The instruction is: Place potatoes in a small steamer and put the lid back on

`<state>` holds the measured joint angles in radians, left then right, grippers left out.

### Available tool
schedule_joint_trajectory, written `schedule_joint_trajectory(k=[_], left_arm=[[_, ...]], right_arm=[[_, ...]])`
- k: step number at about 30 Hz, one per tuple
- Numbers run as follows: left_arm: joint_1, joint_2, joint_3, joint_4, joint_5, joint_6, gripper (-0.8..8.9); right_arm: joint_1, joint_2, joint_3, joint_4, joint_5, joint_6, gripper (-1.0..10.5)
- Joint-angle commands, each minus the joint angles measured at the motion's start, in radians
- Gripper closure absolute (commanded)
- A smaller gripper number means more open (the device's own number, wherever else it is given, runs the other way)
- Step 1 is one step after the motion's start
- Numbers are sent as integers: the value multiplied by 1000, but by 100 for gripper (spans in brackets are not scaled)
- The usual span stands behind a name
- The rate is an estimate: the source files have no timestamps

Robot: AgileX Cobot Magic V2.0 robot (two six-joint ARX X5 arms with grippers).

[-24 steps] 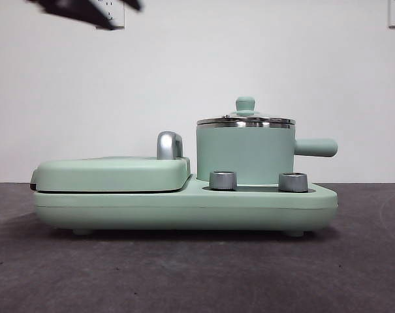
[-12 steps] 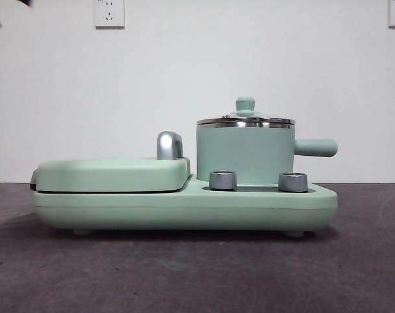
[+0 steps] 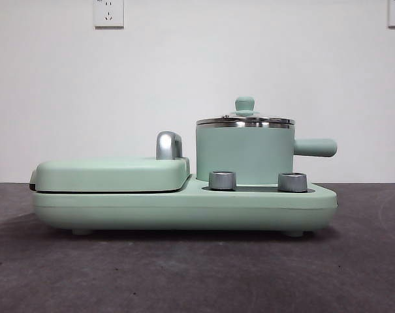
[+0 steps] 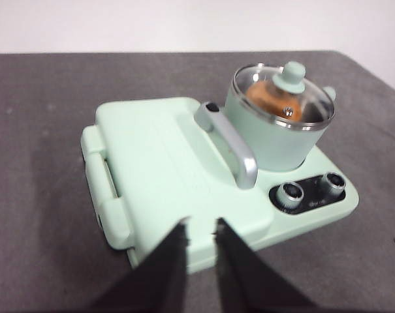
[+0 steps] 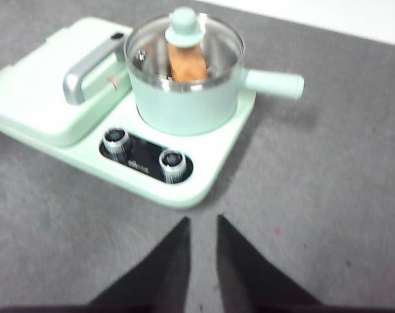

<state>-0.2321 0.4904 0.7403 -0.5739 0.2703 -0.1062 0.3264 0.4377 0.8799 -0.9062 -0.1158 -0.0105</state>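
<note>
The lid (image 5: 184, 49) sits on the small steamer (image 3: 245, 155) over the potato (image 5: 187, 64); both grippers hang well apart from it, jaws slightly parted, empty.

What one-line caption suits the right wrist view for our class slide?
Potato sits inside the small steamer under its glass lid; right gripper hangs empty above the table.

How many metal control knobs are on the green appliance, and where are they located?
2. Both sit side by side on the dark panel of the base, in front of the small steamer: one knob toward the griddle, the other knob toward the steamer's handle side. None seems hidden.
</note>
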Motion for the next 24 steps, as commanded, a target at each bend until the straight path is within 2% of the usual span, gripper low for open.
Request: schedule_joint_trajectory(k=[1, 15, 18, 21, 24], left_arm=[[-2, 4, 5, 14, -1, -9, 807], [2, -6, 5, 18, -2, 10, 807], [21, -35, -9, 23, -8, 104, 807], [84, -108, -100, 66, -35, 161, 807], [148, -201, -267, 194, -110, 162, 807]], right_arm=[[5, 2, 10, 12, -19, 6, 927], [5, -2, 10, 16, -15, 6, 927], [5, -2, 10, 16, -15, 6, 927], [5, -2, 10, 16, -15, 6, 927], [5, -2, 10, 16, -15, 6, 927]])
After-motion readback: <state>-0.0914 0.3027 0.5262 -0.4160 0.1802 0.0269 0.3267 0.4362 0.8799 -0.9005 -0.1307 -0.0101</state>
